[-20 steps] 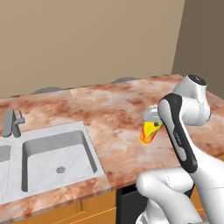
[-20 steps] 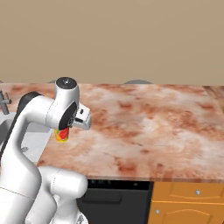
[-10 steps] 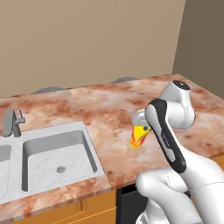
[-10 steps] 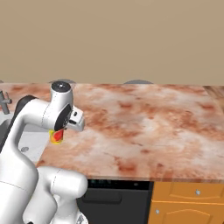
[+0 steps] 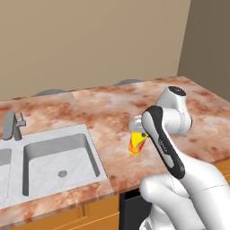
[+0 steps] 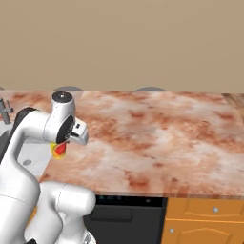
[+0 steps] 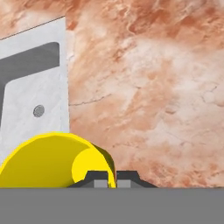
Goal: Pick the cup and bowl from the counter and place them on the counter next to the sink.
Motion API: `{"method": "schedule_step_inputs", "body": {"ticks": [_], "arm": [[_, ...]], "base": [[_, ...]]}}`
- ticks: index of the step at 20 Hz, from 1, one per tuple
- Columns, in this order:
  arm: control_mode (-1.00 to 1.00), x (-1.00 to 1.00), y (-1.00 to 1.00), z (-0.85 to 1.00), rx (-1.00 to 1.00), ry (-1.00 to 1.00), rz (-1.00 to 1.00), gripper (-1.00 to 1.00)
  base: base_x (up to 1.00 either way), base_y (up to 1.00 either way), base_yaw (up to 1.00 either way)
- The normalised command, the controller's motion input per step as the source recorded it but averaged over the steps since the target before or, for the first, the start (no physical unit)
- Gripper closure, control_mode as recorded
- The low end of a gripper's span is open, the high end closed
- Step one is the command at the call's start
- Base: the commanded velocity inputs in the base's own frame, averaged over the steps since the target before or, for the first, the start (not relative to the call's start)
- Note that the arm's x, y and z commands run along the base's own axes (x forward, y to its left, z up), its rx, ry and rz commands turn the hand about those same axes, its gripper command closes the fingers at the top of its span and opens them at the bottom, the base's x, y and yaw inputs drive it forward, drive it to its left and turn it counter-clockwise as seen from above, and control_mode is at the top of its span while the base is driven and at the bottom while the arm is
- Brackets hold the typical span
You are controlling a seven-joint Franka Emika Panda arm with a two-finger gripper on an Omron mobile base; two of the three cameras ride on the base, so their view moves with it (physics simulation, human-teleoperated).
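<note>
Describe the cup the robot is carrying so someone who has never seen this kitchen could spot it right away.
Start at the light grey sink set into the marbled counter. Just to its right, the white arm's gripper is shut on the rim of the cup, held above the counter. It is small, bright yellow with red-orange markings, the only vivid thing there.

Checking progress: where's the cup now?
The cup hangs tilted in the shut gripper, over the counter just right of the sink.
</note>
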Motion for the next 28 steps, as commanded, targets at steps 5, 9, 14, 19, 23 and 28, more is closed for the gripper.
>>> {"method": "schedule_step_inputs", "body": {"ticks": [5,9,14,19,23,28], "arm": [[-1.0,0.0,0.17,-0.73,0.0,0.0,0.0,1.0],[-1.0,0.0,0.18,-0.55,0.0,0.02,0.0,1.0],[-1.0,0.0,0.15,-0.43,0.0,0.01,0.0,1.0],[-1.0,0.0,0.12,-0.37,-0.02,0.0,-0.01,1.0],[-1.0,0.0,0.12,-0.24,-0.05,0.0,-0.01,1.0],[-1.0,0.0,0.04,-0.15,-0.04,0.0,0.0,1.0]], "base": [[0.0,0.0,0.0],[0.0,0.0,0.0],[0.0,0.0,0.0],[0.0,0.0,0.0],[0.0,0.0,0.0],[0.0,0.0,0.0]]}}
